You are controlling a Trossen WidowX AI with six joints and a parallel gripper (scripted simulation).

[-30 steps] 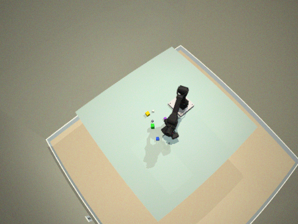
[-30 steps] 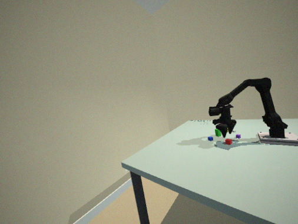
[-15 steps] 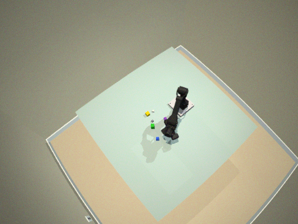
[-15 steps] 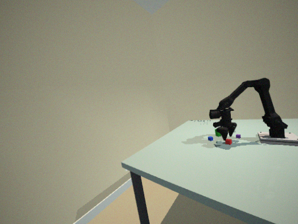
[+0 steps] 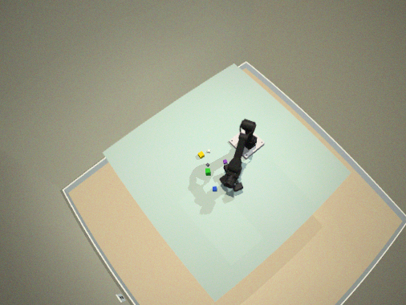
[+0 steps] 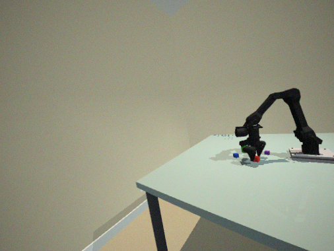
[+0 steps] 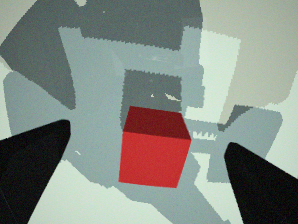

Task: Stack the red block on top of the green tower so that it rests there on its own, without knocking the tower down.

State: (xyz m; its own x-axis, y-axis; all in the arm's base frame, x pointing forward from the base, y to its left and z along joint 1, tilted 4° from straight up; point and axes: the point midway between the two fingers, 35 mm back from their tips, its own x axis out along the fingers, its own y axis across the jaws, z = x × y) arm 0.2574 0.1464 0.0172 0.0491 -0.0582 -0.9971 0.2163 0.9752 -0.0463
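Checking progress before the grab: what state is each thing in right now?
tool: open, empty, straddling the red block
red block: on the table, not gripped
green tower: upright, nothing on top
blue block: on the table, apart
purple block: on the table, apart
yellow block: on the table, apart

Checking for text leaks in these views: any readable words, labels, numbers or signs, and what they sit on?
Nothing can be read.
Small white tag on the floor border, top view: dark marks, too small to read.
Faint marks near the table's far edge, exterior view: too blurred to read.
Red block, the other blocks and open gripper: no markings.
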